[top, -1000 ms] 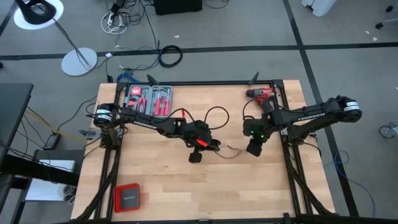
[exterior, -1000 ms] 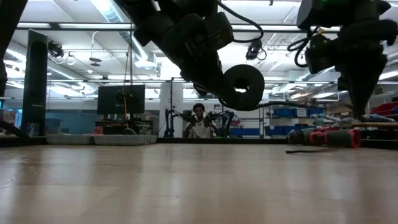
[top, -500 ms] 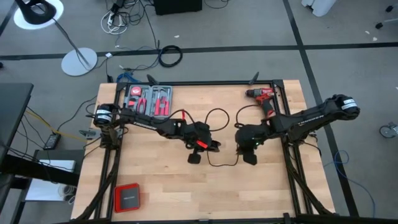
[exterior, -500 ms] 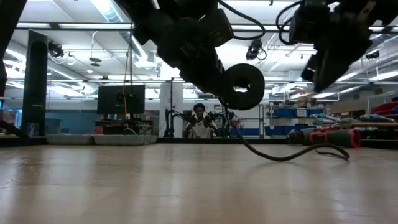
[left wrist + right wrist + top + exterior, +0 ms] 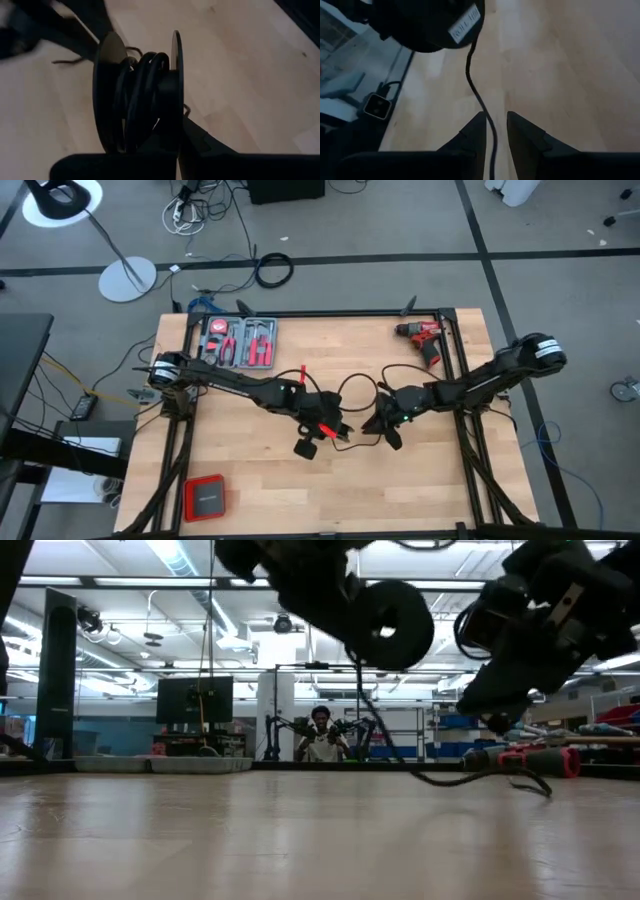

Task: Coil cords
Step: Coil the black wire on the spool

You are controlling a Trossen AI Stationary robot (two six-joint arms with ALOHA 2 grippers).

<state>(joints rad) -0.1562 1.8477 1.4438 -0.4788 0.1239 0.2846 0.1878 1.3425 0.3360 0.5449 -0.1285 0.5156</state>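
A thin black cord [image 5: 350, 386] hangs in a slack curve over the wooden table [image 5: 300, 500] between my two grippers. Part of it is wound on a black two-flanged spool [image 5: 140, 95]. My left gripper [image 5: 318, 436] carries that spool [image 5: 305, 448] above the table's middle, and it shows lifted in the low view [image 5: 390, 625]. My right gripper [image 5: 386, 432] is just right of the spool, tilted down toward the table [image 5: 490, 710], with the cord [image 5: 477, 95] running between its fingers. My left gripper holds the spool lifted clear of the table, with the cord wound between the flanges [image 5: 150, 75]. The spool and the gripper body hide where the fingers meet it. My right gripper has the cord [image 5: 489, 127] between its two fingers [image 5: 476, 131], which lie along it. From there the cord runs to the spool, and the rest trails slack on the table [image 5: 470, 778].
A red drill [image 5: 422, 336] lies at the far right and shows in the low view [image 5: 530, 760]. A tray of red-handled tools [image 5: 238, 340] is at the far left. A red and black box [image 5: 204, 498] is at the near left. A person [image 5: 320, 735] sits beyond the table.
My right gripper has gone toward the table's left and near edges, close to the spool, tipping over and drawing the cord with it. My left gripper has gone a little toward the near edge with the spool. The cord now hangs in a slack curve between them.
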